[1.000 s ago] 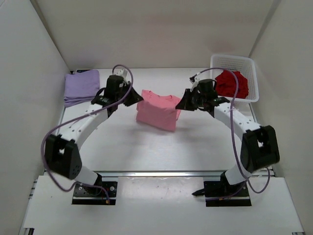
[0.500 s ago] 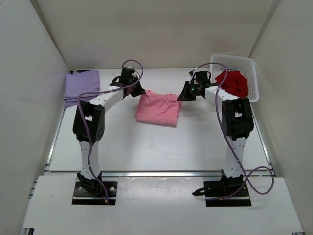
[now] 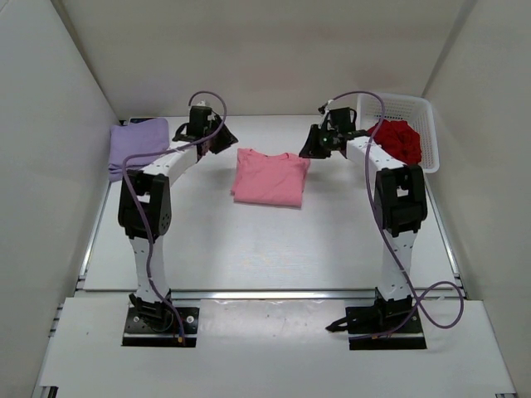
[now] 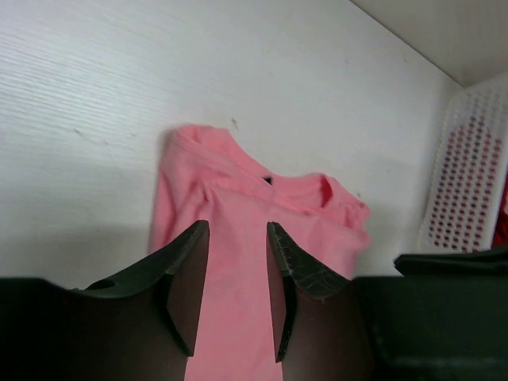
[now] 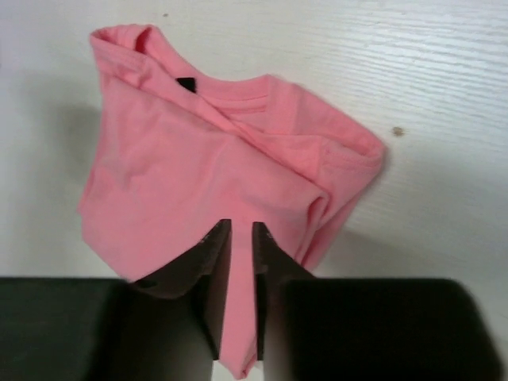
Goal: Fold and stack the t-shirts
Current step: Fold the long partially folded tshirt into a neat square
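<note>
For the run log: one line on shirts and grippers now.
pink t-shirt: folded, mid-table; lavender t-shirt: far left; dark red t-shirt: in basket; left gripper: open; right gripper: nearly closed

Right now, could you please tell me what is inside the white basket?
A crumpled dark red t-shirt lies inside the white basket. Whatever may be beneath the shirt is covered, so I cannot tell.

A robot test cell in a lab: a white bench (image 3: pixel 249 249) boxed in by plain white panels (image 3: pixel 274 58) behind and at both sides. The left arm (image 3: pixel 146 207) and right arm (image 3: pixel 400 203) are bolted on black base plates (image 3: pixel 162 327) at its near edge, with purple cables (image 3: pixel 358 93) looping along them.
</note>
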Action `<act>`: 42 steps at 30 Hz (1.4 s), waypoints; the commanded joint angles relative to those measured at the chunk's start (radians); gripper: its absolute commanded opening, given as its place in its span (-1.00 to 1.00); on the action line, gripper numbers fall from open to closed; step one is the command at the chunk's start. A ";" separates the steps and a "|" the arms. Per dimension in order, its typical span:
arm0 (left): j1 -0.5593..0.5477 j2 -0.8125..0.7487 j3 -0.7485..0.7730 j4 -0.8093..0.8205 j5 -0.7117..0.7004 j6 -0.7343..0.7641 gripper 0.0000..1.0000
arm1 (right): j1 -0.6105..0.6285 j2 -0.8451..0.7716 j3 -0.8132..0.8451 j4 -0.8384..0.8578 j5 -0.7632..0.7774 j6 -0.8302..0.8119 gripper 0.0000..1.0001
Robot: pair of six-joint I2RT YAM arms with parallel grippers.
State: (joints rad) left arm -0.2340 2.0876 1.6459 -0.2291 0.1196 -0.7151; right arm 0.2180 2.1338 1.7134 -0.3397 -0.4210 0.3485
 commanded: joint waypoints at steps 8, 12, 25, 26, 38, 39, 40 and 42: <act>-0.090 -0.037 -0.363 0.313 0.270 -0.129 -0.15 | 0.076 0.017 -0.094 0.108 -0.152 0.053 -0.99; -0.050 -0.044 -0.455 0.341 0.284 -0.145 -0.12 | 0.044 0.087 -0.060 0.087 -0.193 0.096 -1.00; 0.028 -0.296 -0.585 0.324 0.053 0.001 0.97 | 0.020 0.075 -0.014 0.082 -0.242 0.084 -0.80; 0.041 -0.272 -0.574 0.295 0.043 0.037 0.98 | 0.023 0.049 -0.026 0.091 -0.237 0.083 -0.68; -0.025 0.032 -0.236 0.047 0.098 0.183 0.59 | 0.015 -0.299 -0.210 0.271 -0.214 0.141 -0.28; -0.037 0.057 -0.229 0.048 0.095 0.181 0.50 | 0.009 -0.308 -0.234 0.303 -0.216 0.159 -0.26; -0.039 0.069 -0.206 0.045 0.106 0.177 0.38 | 0.006 -0.342 -0.273 0.329 -0.229 0.182 -0.29; -0.057 0.118 -0.158 0.051 0.162 0.155 0.14 | -0.009 -0.391 -0.328 0.422 -0.252 0.219 -0.28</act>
State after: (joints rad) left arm -0.2581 2.1498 1.4456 -0.0986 0.2344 -0.5686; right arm 0.2325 1.8099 1.4475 -0.0727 -0.6479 0.5060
